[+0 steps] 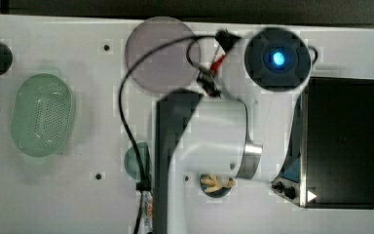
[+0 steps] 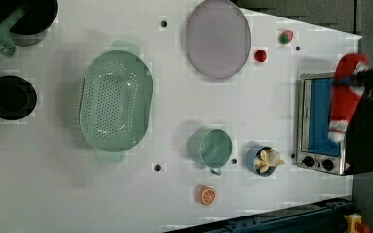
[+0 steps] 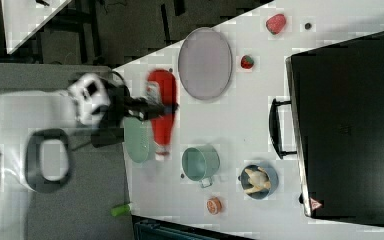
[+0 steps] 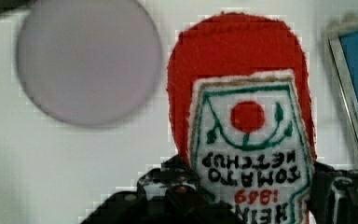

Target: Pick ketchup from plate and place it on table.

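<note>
The gripper (image 4: 249, 205) pinched the ketchup (image 4: 242, 84) at its label, clear of the plate (image 4: 88, 60); it looked soft and light (plush), best gripped mid-body.

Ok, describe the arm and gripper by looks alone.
The arm has glossy white shells with dark grey sections and a silver metal ring. A blue light glows in a round dark cap. A black cable loops beside it. The gripper is black, behind a white wrist block.
</note>
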